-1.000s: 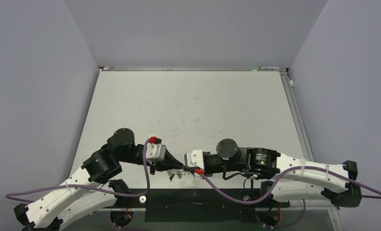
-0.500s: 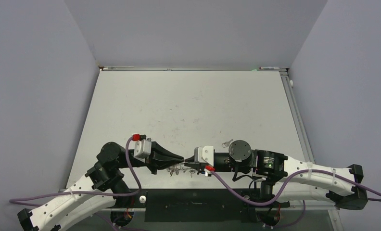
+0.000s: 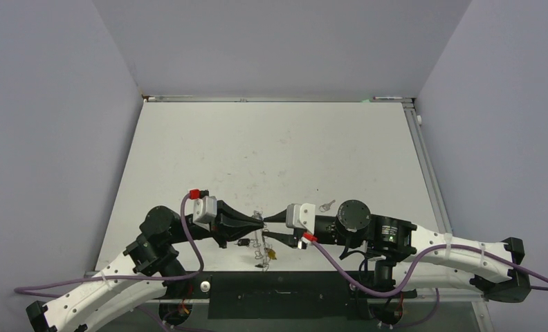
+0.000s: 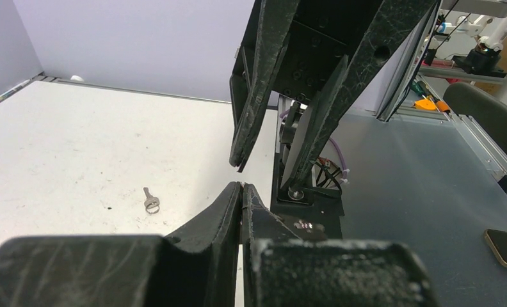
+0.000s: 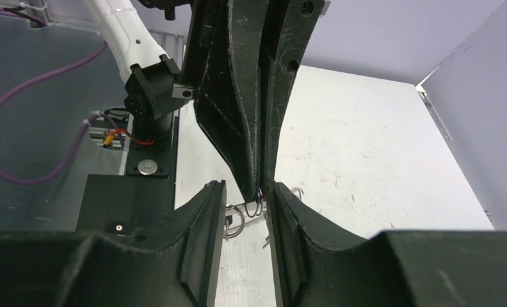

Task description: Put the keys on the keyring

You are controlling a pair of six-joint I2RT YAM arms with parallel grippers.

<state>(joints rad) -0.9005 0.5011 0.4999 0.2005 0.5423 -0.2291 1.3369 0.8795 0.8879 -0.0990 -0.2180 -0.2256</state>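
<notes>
My left gripper [image 3: 260,223] is shut on a thin wire loop of the silvery keyring [image 5: 234,220]. The ring hangs just under its tip with a bunch of keys [image 3: 264,250], one with a yellowish head and one with a black head. My right gripper [image 3: 268,227] is open, and its two fingers straddle the left gripper's tip without touching the ring. In the right wrist view the left fingertips [image 5: 256,182] stand between my open right fingers [image 5: 212,243]. The left gripper [image 4: 241,186] is pressed shut in its own view. A plain silver key [image 3: 326,205] lies alone on the table and also shows in the left wrist view [image 4: 150,201].
The white table [image 3: 271,145] is bounded by grey walls at the back and sides. A black mounting plate [image 3: 278,294] runs along the near edge between the arm bases. Purple cables [image 3: 195,242] loop beside both wrists.
My right gripper has opened and risen. My left gripper stays shut, and the keyring with its keys now hangs lower from its tip.
</notes>
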